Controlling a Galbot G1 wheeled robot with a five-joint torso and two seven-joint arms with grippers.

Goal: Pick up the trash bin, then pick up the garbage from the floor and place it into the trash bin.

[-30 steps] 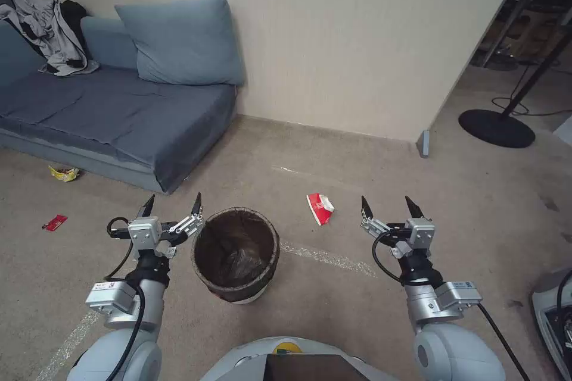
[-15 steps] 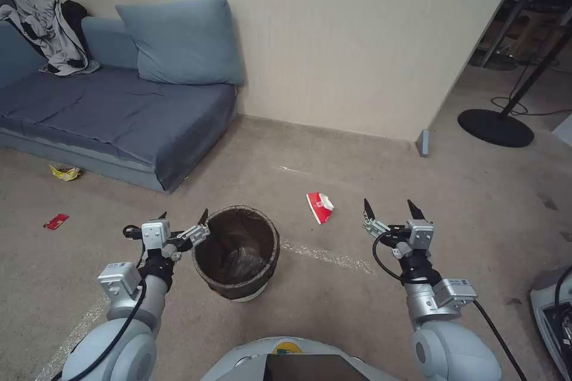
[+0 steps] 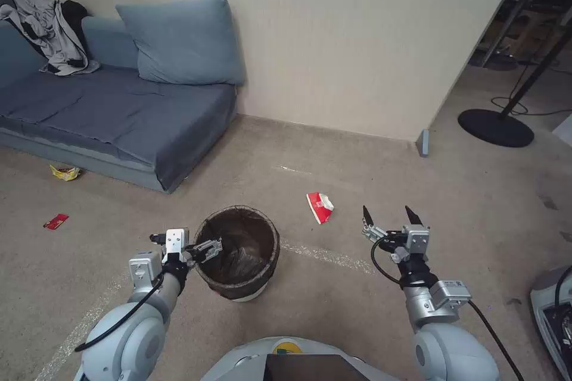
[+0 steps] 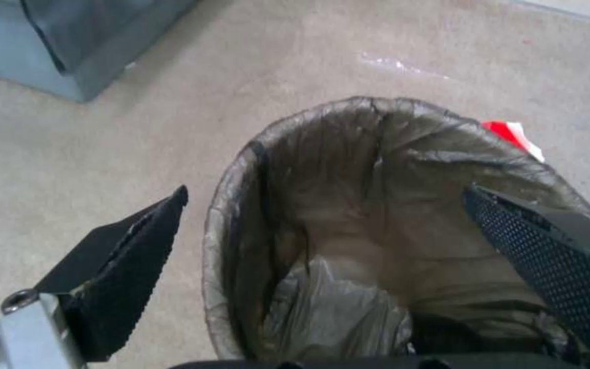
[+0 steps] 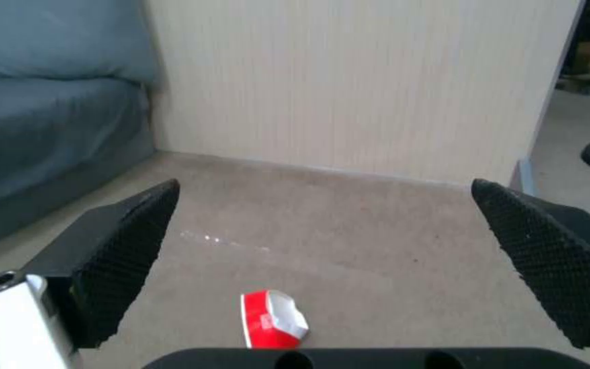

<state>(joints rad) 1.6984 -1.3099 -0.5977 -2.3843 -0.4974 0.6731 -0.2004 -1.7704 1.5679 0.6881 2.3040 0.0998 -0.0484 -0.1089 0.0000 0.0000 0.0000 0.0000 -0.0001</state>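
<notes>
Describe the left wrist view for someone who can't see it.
The left claw is open astride the trash bin rim, one finger outside, one inside over the dark liner. A red-and-white carton lies on the carpet beyond.

Two glossy silver-grey arms rise from the lower corners of the head view, each with rounded shoulder shells, a black wrist collar, a looping black cable and a small white label plate. The left tool (image 3: pixel 186 244) and right tool (image 3: pixel 387 219) have silver bodies and black pointed fingers (image 4: pixel 121 271) with textured pads.
</notes>
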